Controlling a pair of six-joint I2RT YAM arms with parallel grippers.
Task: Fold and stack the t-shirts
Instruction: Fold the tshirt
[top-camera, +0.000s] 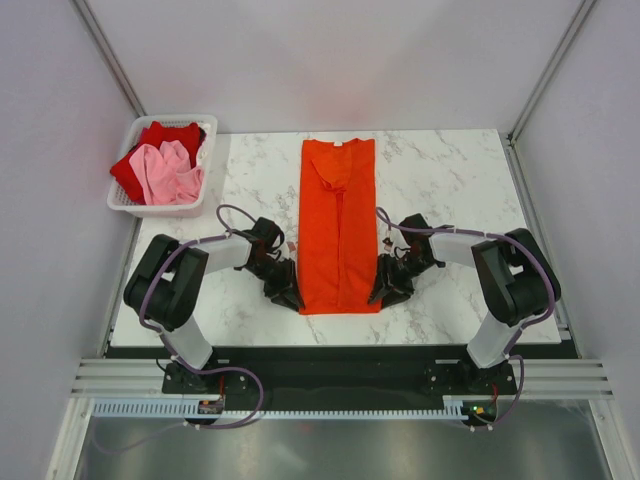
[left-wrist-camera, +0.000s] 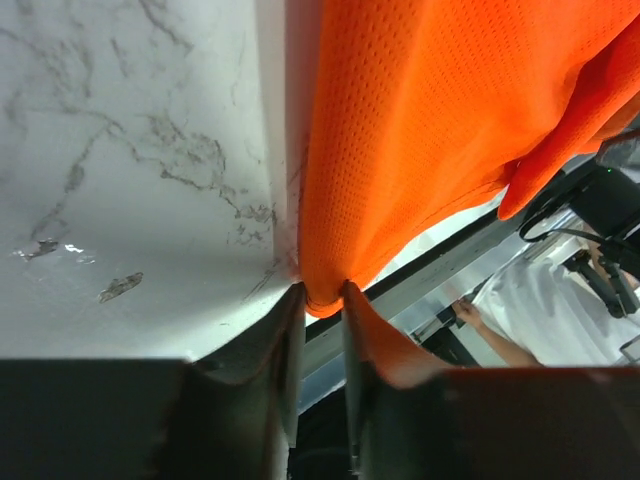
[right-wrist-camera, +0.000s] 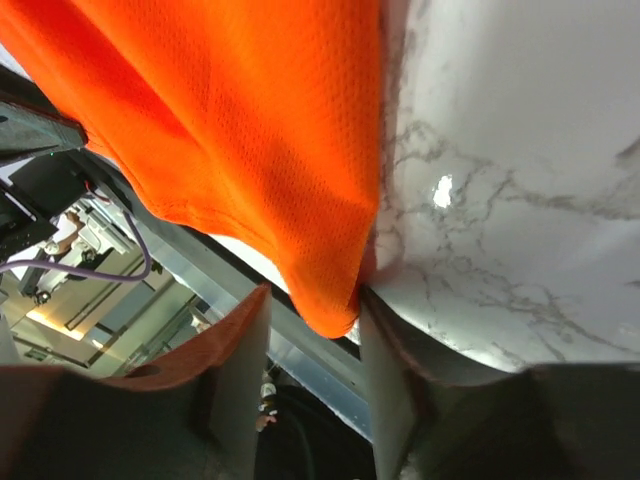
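Nearest the arm bases, both hands sit at the hem end of the orange-red t-shirt (top-camera: 338, 230). The left hand (left-wrist-camera: 322, 293) looks nipped onto the near-left hem corner, with cloth touching both fingers. The right hand (right-wrist-camera: 312, 310) is spread around the near-right corner: the fabric rests against one finger (right-wrist-camera: 385, 350) with a gap on the other side, so no grip there yet.

The shirt is thin mesh-knit stuff, so I'd guess super light and floppy, zero stiffness, and probably a bit slick on the marble bench (top-camera: 450, 180). It'll sag and drag if lifted from one side only. The two hem corners are the sensible spots to grab, and both need a proper pinch through all layers or the fold slides apart.

It lies mid-bench as a narrow strip, sleeves tucked in. The long axis runs straight away from the arms, hem near and collar far.

Far left, the white basket (top-camera: 128, 200) holds the deeper red shirt (top-camera: 170, 133) and the pale pink one (top-camera: 170, 172), both crumpled.
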